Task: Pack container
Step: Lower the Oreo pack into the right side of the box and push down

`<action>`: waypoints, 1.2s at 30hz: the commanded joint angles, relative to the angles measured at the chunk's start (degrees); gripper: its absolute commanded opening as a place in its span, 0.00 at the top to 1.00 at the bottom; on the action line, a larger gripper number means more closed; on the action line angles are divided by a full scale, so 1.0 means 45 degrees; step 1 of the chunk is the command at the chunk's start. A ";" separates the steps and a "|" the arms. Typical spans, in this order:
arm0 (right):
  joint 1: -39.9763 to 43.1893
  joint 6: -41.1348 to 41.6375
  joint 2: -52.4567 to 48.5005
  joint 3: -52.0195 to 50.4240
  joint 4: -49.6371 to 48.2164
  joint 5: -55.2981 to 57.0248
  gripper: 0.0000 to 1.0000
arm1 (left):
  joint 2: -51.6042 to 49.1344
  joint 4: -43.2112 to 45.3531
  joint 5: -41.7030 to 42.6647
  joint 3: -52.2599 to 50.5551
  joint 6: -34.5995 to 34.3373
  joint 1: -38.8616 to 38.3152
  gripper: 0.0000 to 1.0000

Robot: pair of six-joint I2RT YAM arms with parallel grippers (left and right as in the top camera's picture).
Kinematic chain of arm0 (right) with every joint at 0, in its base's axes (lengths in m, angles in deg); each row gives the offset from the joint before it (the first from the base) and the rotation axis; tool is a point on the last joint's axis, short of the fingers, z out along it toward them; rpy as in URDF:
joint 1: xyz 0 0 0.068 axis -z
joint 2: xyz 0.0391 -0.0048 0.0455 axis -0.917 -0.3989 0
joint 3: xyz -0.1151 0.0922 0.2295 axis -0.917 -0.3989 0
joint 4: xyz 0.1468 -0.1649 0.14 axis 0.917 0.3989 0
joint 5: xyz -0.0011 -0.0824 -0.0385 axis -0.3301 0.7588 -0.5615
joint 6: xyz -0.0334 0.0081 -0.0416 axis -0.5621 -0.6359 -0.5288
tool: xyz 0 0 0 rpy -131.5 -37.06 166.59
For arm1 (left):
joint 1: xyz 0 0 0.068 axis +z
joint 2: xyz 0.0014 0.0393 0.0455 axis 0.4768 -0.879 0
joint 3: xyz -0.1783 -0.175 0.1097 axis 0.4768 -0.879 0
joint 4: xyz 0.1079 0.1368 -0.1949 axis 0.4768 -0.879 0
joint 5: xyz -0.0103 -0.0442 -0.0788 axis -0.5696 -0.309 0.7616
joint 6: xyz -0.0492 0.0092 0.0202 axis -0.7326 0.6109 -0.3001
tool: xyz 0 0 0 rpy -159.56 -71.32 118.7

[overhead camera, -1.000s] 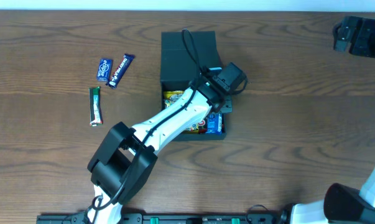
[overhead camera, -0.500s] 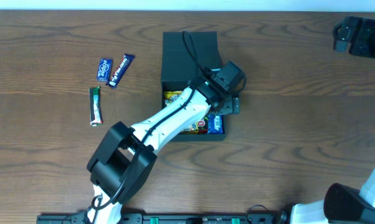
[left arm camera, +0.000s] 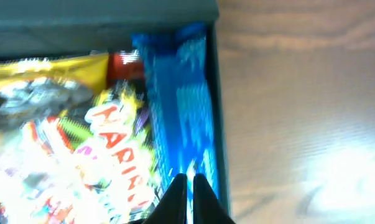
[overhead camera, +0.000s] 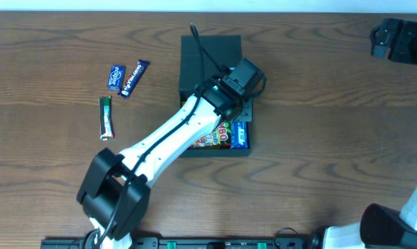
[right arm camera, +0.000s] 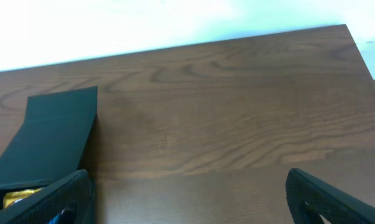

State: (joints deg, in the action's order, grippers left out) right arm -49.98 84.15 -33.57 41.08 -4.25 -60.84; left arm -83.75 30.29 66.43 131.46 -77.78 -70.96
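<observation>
Teal-grey matte rectangular container (overhead camera: 209,59) lies directly beneath the left gripper (left arm camera: 187,186). Its fingers are pressed together, empty, tips over a glossy blue candy packet (left arm camera: 178,93), probably to tuck it wallward. The right gripper (right arm camera: 193,199) waits spread, well apart.

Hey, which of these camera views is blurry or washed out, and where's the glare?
Left wrist view: soft all over, the candy bag glares white and the table is washed out. Right wrist view: sharp wood grain, but the strip above the table is blown out white. Overhead view: even light, crisp, no strong glare.
</observation>
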 commanded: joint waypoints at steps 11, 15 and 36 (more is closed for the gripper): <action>0.0112 0.0170 0.0233 -0.0024 0.0000 -0.0097 0.01 | -0.0034 -0.1875 0.2307 -0.0063 0.4085 -0.0767 0.94; 0.0112 0.0170 0.0233 -0.0024 0.0005 -0.0097 0.01 | -0.0034 -0.2011 0.1598 -0.0121 0.4177 -0.0903 0.94; 0.0112 0.0165 0.0233 -0.0034 0.0005 -0.0097 0.01 | -0.1005 -0.1715 0.1331 -0.0121 0.4187 -0.0903 0.94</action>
State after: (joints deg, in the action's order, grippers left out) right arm -49.93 84.15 -33.55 41.08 -4.27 -60.93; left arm -87.18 22.88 71.72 131.33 -59.96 -75.09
